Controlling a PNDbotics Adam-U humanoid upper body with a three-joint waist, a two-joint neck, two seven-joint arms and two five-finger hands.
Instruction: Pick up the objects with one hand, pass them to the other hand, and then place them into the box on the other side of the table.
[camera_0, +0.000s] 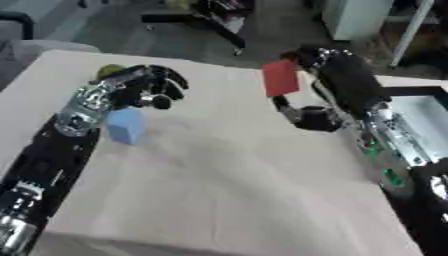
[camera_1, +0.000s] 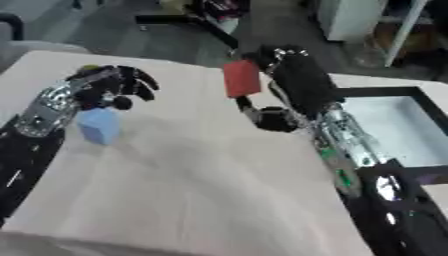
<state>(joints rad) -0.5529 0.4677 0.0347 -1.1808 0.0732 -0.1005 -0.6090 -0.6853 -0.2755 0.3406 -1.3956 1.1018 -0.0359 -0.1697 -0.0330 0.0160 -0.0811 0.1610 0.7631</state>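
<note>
A red block (camera_0: 281, 77) is held up above the table at the far middle, pinched by my right hand (camera_0: 320, 62), whose fingers curl round its right edge. A light blue block (camera_0: 125, 125) stands on the cloth-covered table (camera_0: 227, 185) at the left. A small yellow-green object (camera_0: 110, 70) lies near the far left edge, partly hidden. My left hand (camera_0: 150, 89) hovers just above and behind the blue block, fingers spread and loosely curved, holding nothing. The box (camera_1: 394, 125), black-rimmed with a pale floor, sits at the table's right side.
The beige cloth covers the whole table; its far edge runs behind both hands. Beyond it are a dark floor, a black stand's legs (camera_0: 201, 22) and a white cabinet (camera_0: 354, 17). A grey seat (camera_0: 26, 47) shows at the far left.
</note>
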